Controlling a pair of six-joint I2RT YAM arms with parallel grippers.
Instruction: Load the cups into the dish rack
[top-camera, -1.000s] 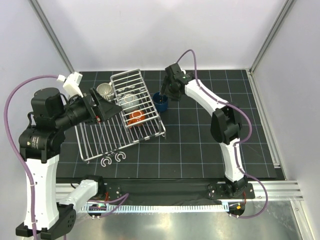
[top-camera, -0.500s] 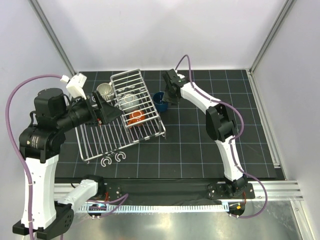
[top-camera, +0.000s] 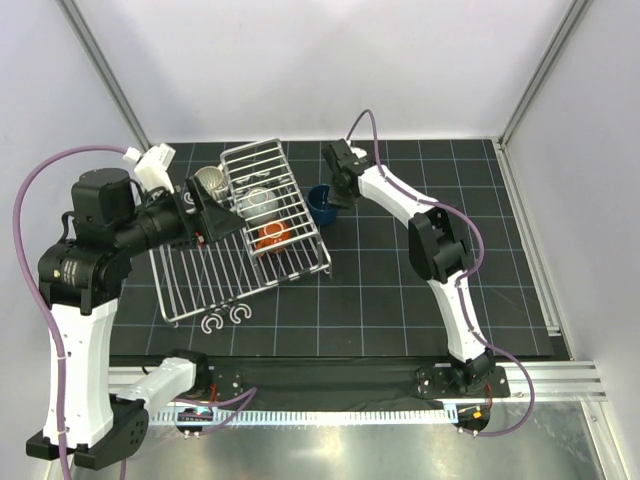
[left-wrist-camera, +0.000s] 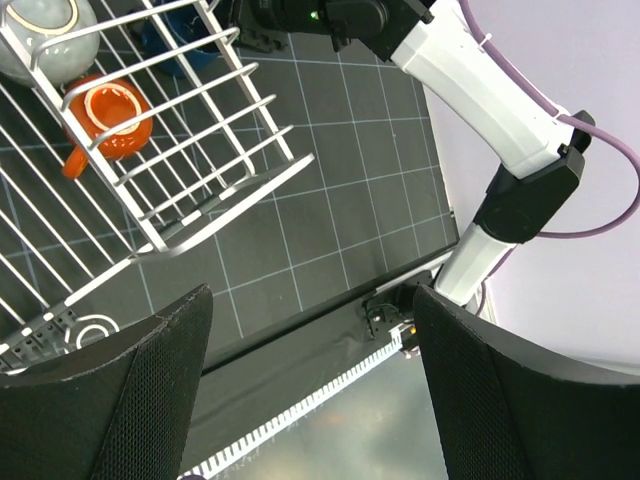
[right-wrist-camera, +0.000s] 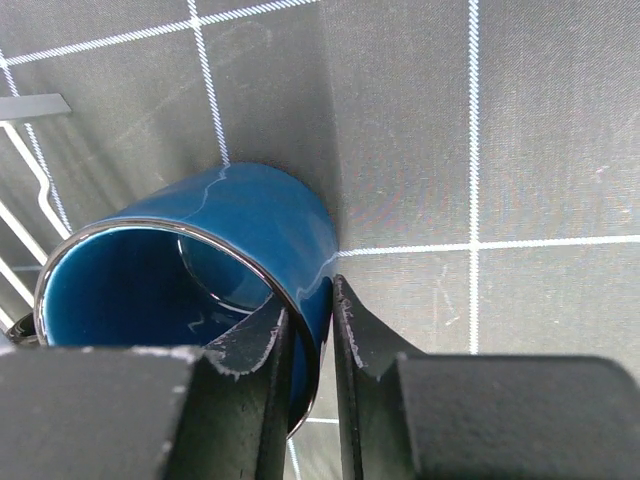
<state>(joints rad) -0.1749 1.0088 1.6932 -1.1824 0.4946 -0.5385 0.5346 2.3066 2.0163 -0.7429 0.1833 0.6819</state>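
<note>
CHANGE: right end effector (right-wrist-camera: 306, 310) repositioned over the last second, now clamped across dark blue cup (top-camera: 322, 204) wall | CUP: on counter (top-camera: 400, 290), just beside dish rack (top-camera: 222, 268) basket | left end effector (left-wrist-camera: 310, 380): apart, empty | MEANING: grasp made; lift pending.

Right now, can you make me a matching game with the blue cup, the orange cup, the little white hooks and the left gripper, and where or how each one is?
1. blue cup
2. orange cup
3. white hooks
4. left gripper

A. inside the dish rack basket
B. open, empty
C. a pair, fixed to the dish rack's edge
D. rim pinched by the right gripper

Pairs: 1-D, 2-A, 3-C, 4-B
</note>
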